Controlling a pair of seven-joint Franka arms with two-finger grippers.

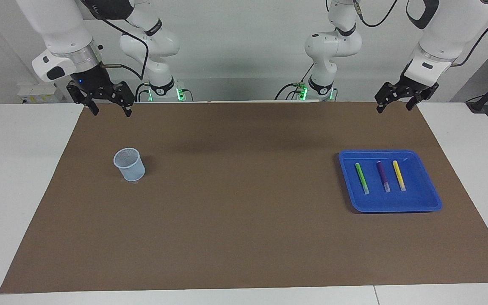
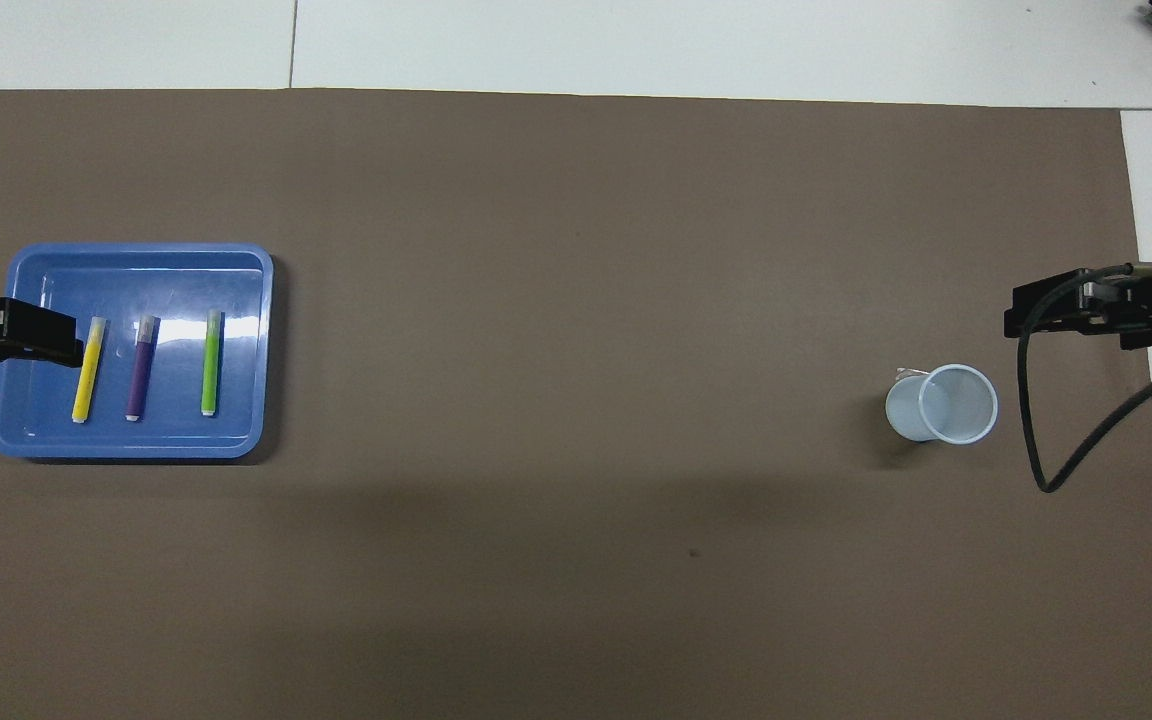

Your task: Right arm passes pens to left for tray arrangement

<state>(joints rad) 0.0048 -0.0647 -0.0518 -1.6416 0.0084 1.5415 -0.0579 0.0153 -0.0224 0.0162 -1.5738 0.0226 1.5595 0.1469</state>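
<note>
- Facing view: both arms cut off at top of frame, only wrists + grippers show.
- Right gripper (image 1: 108,109) up in the air over the mat (image 1: 244,237) edge at the robots' end, right arm's end of table. Jaws wide apart, nothing between them, touching nothing. Blue wrist light on.
- Cup (image 1: 129,164) stands on mat below + well apart from the right jaws. Mesh-looking inside, contents hard to make out.
- Left gripper (image 1: 393,104) raised over mat edge at left arm's end. Jaws apart, holding nothing.
- Tray (image 1: 432,199) on mat, well below the left jaws, no contact. Green pen (image 1: 361,178), purple pen (image 1: 383,176), yellow pen (image 1: 398,174) lie in it side by side, apart from each other, pale ends pointing away from the robots.
- Overhead view: left gripper (image 2: 11,335) cut off by frame edge, only a black finger shows; it overlaps the tray (image 2: 136,255) edge and ends just beside the yellow pen (image 2: 88,368). That's overlap from height, not contact.
- Purple pen (image 2: 142,366) mid, green pen (image 2: 210,361) on the side away from the left jaws.
- Right gripper (image 2: 1076,312) partly out of frame, cable loop covers part of it; fingertips hard to make out here. Cup (image 2: 944,404) near it, looks empty from above.
</note>
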